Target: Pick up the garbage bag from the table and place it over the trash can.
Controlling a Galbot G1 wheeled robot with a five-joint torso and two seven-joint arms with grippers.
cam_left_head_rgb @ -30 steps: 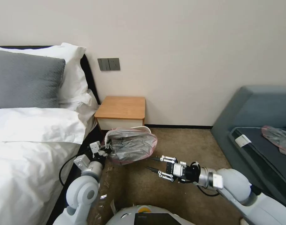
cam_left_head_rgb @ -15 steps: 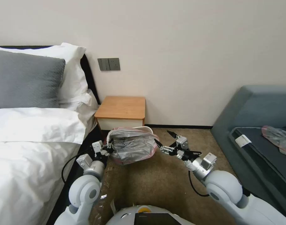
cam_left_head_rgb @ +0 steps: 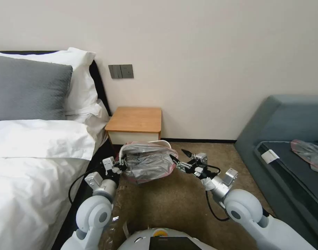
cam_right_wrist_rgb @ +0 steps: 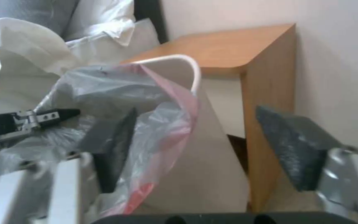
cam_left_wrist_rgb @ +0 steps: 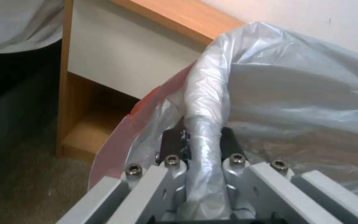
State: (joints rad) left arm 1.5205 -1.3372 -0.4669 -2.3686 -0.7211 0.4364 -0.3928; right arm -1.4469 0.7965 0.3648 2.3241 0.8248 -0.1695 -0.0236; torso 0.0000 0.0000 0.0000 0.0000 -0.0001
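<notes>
A bed (cam_left_head_rgb: pixel 30 180) with white sheets takes up the left of the scene, with a grey pillow (cam_left_head_rgb: pixel 28 88) leaning at its far end and a white pillow (cam_left_head_rgb: pixel 81 81) just behind and to the right of it. On the far wall (cam_left_head_rgb: pixel 207 52), a grey switch plate (cam_left_head_rgb: pixel 120 71) sits above and left of centre. Brown carpet (cam_left_head_rgb: pixel 180 205) covers the floor. At the right stands a grey-blue sofa (cam_left_head_rgb: pixel 287 118), and a crumpled translucent pink-edged plastic bag (cam_left_head_rgb: pixel 310 152) lies on its dark seat beside a small white tag (cam_left_head_rgb: pixel 270 156).
</notes>
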